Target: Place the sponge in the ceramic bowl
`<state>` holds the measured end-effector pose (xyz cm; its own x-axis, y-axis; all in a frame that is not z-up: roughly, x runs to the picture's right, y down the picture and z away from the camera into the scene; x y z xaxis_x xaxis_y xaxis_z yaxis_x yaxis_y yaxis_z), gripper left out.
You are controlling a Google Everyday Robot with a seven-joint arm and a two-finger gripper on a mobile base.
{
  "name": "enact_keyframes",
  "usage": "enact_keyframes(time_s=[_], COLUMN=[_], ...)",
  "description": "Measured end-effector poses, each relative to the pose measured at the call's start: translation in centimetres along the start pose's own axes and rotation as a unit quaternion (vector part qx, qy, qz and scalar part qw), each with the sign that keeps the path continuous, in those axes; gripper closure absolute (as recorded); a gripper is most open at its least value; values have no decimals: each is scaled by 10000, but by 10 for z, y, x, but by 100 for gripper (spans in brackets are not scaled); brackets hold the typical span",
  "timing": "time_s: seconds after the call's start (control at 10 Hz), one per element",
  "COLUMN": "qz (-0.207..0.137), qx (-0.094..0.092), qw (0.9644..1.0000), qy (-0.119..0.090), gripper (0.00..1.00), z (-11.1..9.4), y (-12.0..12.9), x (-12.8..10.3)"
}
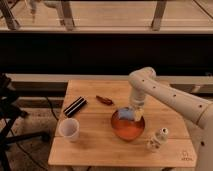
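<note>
A reddish-orange ceramic bowl [128, 127] sits on the wooden table [100, 145], right of centre. A blue and yellow sponge [131, 115] rests at the bowl's far rim, partly inside it. My gripper [136, 108] hangs straight down over the sponge, at the end of the white arm [170, 100] that reaches in from the right. The gripper touches or nearly touches the sponge's top.
A white cup [69, 129] stands at the front left. A black flat object [75, 106] lies behind it. A small brown item [104, 100] lies at the middle back. A white bottle [157, 139] lies at the front right. Railing and windows run behind.
</note>
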<state>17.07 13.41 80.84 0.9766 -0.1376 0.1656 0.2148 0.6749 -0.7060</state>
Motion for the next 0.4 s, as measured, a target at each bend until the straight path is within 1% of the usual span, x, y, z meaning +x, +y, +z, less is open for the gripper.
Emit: enact_keyframes(time_s=[0.2, 0.4], qz=[-13, -46], qx=[-7, -17], qw=[10000, 10000], qy=[10, 12], gripper=[18, 11], z=[0, 0], y=[2, 3], x=[0, -1])
